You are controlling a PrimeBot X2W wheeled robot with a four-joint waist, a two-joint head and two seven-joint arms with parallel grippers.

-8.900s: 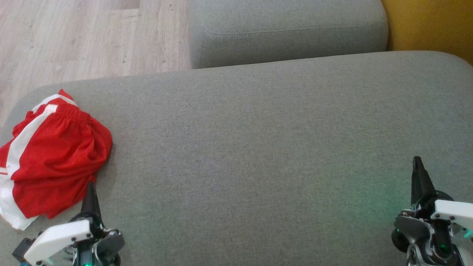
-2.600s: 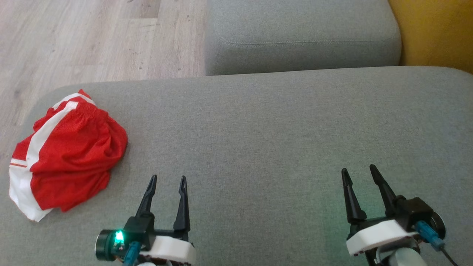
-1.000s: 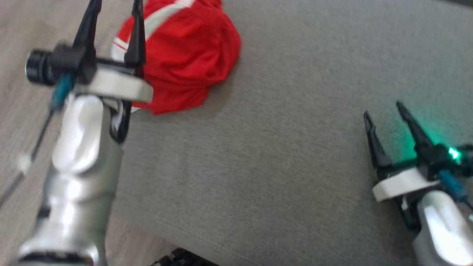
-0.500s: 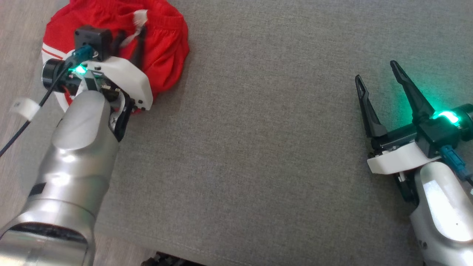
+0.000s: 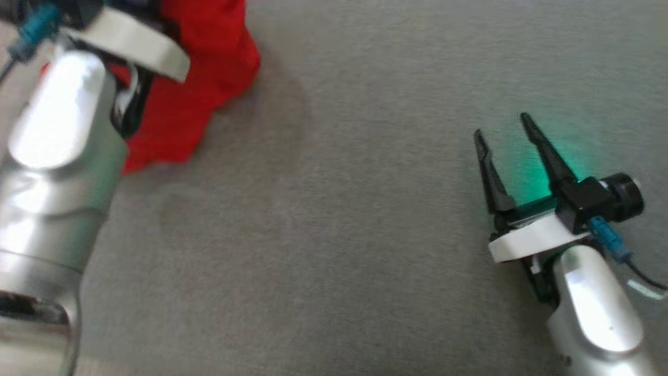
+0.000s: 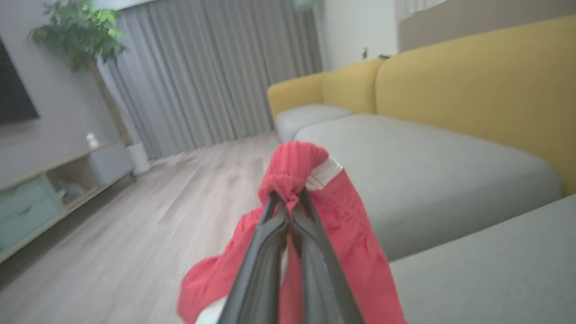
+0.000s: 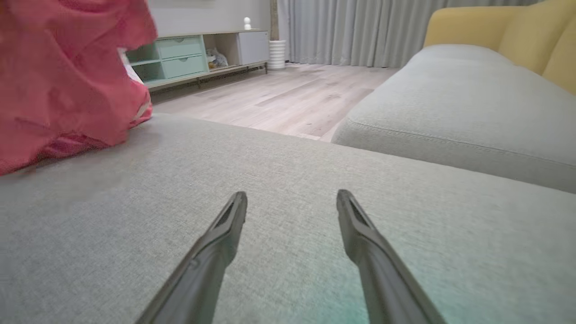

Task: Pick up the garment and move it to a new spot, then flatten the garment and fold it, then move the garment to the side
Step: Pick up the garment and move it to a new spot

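The garment is a pair of red shorts with white trim. It hangs bunched at the top left of the head view, its lower folds still touching the grey cushion. In the left wrist view my left gripper is shut on a gathered fold of the garment, near the red waistband. The right wrist view has the garment draped at its far left. My right gripper stands open low over the cushion at the right, nothing between its fingers, which also spread wide in its own wrist view.
A second grey cushion lies beyond a gap, with a yellow sofa back behind it. Wooden floor runs past the cushion's far edge toward a low shelf unit and grey curtains.
My left gripper has shut on the garment and lifted part of it off the cushion. The head camera has shifted; the right gripper stays open.
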